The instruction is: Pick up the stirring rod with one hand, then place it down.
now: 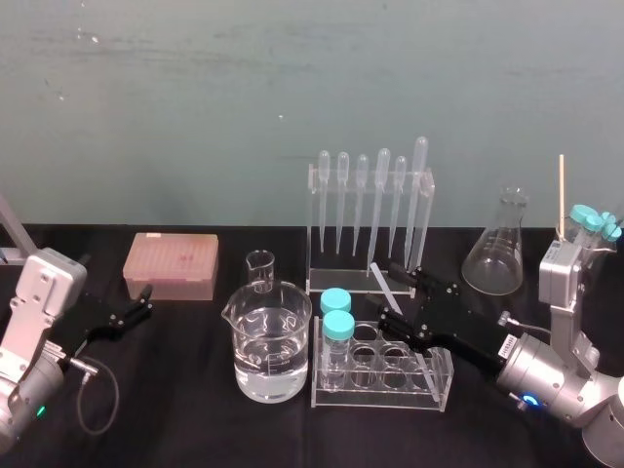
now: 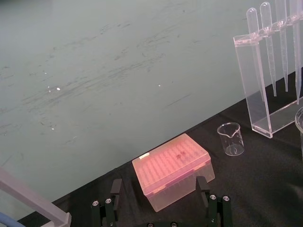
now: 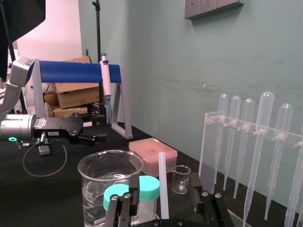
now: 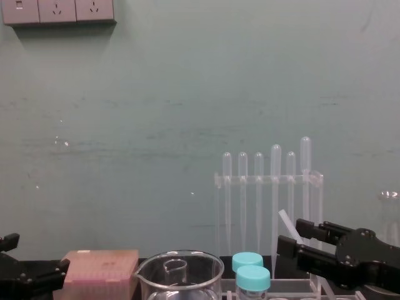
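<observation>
1. The black worktop [image 1: 195, 409] runs up to a teal wall.
2. A clear pipette rack [image 1: 313, 229] stands at the worktop's back edge, right of the middle, with six bulb-topped pipettes [image 1: 382, 200] hanging in it.
3. The right gripper [image 1: 386, 291] reaches in from the right edge and is just in front of the pipette rack. Its jaws stand well apart, with a gap showing on either side of the rod.
4. A large beaker [image 1: 268, 351] holding clear liquid sits near the middle of the worktop.
5. A clear test-tube rack [image 1: 429, 385] is just right of the large beaker and holds two teal-capped tubes [image 1: 337, 327] at its left end.
6. A conical flask [image 1: 497, 253] stands toward the back right corner.
7. A pink tip box [image 1: 171, 265] lies by the back edge, left of the middle.
8. The left gripper [image 1: 146, 300] is parked near the left edge with its jaws apart, holding nothing.
9. A small beaker [image 1: 260, 270] stands behind the large one.
10. The stirring rod [image 1: 380, 276] is tilted between the right gripper's fingers. I cannot tell what holds it up.
</observation>
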`<state>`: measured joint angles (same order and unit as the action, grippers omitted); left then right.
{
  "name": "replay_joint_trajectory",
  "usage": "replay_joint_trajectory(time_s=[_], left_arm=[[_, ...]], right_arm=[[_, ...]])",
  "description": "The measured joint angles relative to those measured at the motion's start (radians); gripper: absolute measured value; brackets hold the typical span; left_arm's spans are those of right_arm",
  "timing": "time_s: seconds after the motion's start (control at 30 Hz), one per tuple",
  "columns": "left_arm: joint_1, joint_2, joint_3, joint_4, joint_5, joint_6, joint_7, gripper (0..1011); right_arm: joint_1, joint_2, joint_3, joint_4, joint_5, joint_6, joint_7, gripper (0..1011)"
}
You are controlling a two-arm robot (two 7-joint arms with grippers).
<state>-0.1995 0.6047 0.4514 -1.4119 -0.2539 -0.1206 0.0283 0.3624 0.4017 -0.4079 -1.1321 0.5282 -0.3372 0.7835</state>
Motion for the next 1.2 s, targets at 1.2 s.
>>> replay_joint_trajectory(time_s=[1.2], left_arm=[[0.0,0.0,0.0,0.0,0.0,0.0,0.0,1000]], right_arm=[[-0.164,0.002,0.202,-0.217,-0.218,0.018,-0.438,1003]])
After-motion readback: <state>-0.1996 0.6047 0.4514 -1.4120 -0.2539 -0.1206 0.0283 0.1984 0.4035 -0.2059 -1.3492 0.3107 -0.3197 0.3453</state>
